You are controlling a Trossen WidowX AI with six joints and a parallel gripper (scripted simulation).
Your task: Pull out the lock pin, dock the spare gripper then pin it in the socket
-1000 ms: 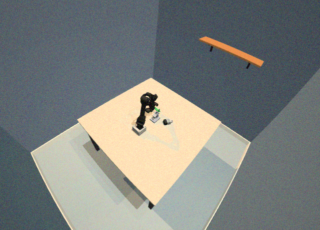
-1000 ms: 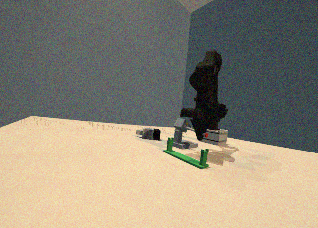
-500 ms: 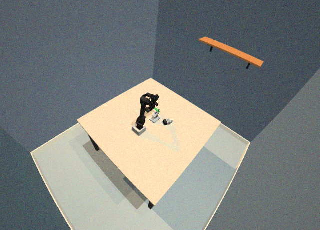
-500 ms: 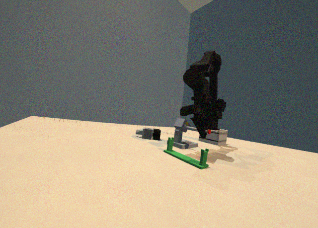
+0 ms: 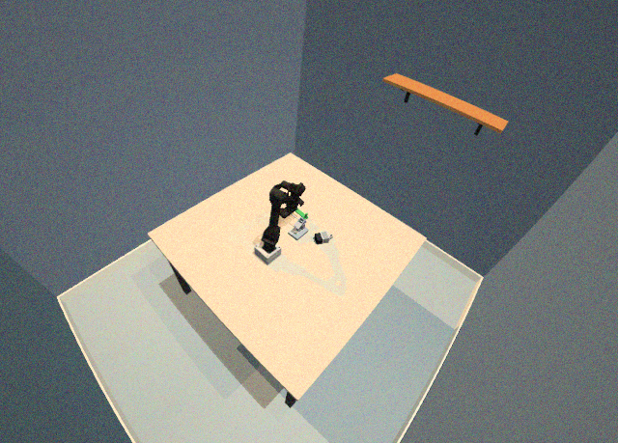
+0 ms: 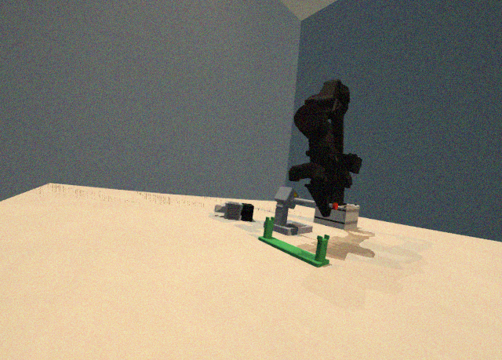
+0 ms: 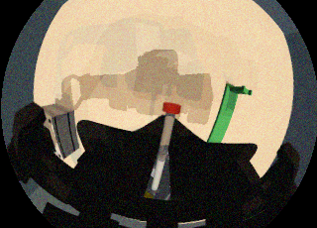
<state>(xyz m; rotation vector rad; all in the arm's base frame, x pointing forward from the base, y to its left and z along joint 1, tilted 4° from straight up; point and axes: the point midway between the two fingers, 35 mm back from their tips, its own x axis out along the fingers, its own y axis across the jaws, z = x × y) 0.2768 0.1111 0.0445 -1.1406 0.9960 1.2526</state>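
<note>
Red-capped and grey, the lock pin (image 7: 165,143) sits clamped between the fingers of the gripper (image 6: 329,207), which grips near the head, presumably to draw it sideways out of the socket (image 6: 284,197). Beyond the socket lies the spare gripper (image 6: 239,211); the green cradle (image 6: 295,247) stands nearer the camera, likely to park the pin.

We see a tan table (image 5: 299,328) on a pale floor (image 5: 125,339), blue walls behind, an orange shelf (image 5: 445,101) on the right wall. The black arm (image 5: 274,213) rises from its grey base (image 5: 260,254) and bends over the grey mount (image 5: 298,228). A green cradle (image 5: 300,213) lies just beyond. The spare gripper (image 5: 322,237) lies apart, right of the mount.
</note>
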